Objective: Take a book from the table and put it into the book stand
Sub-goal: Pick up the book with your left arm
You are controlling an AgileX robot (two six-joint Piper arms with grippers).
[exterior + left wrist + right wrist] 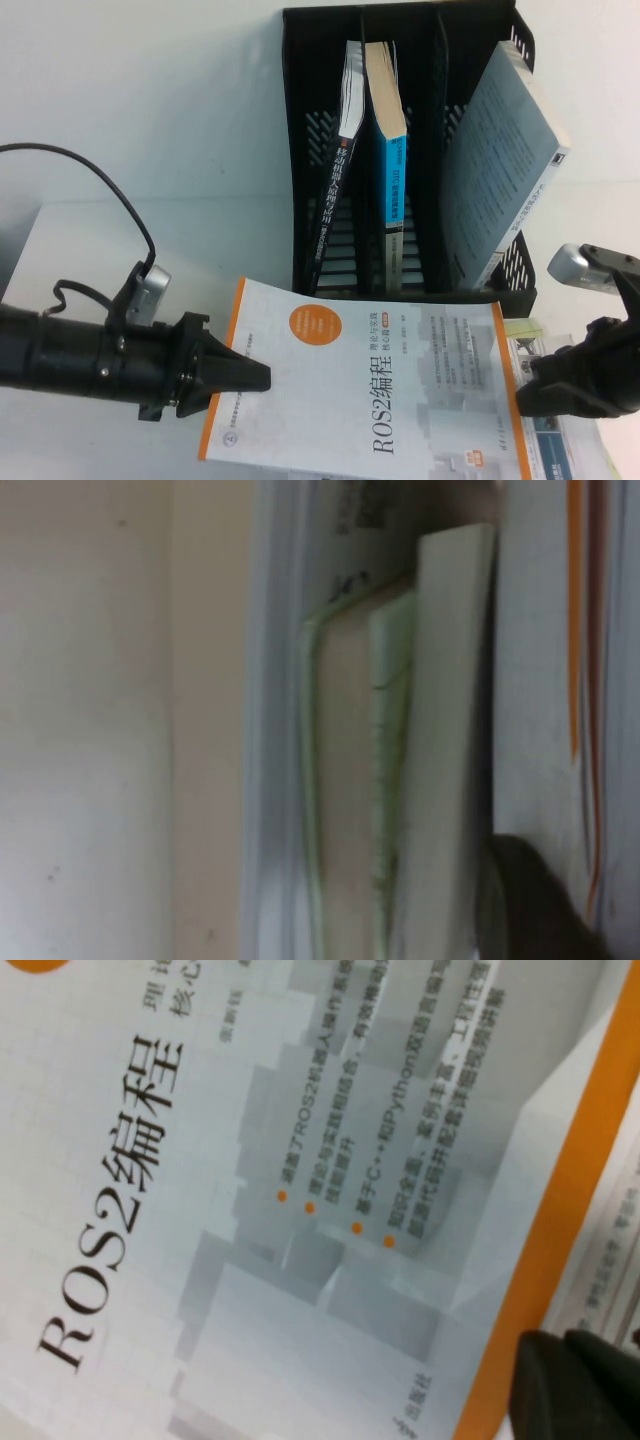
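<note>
A white book with an orange border, titled ROS2 (370, 390), is held above other books on the table in front of the black book stand (300, 150). My left gripper (262, 377) is at the book's left edge, shut on it. In the left wrist view one dark finger (540, 910) lies on the cover beside the white page block (450, 730); the other finger is hidden. My right gripper (528, 395) is shut and empty, its tips against the book's right edge. It shows beside the orange border (520, 1260) in the right wrist view (585, 1380).
The stand holds a black-spined book (335, 200), a blue-spined book (392, 170) and a grey book (500, 170) leaning in the right compartment. More books (545, 440) lie under the ROS2 book at the right. A green-edged one (385, 730) shows under it.
</note>
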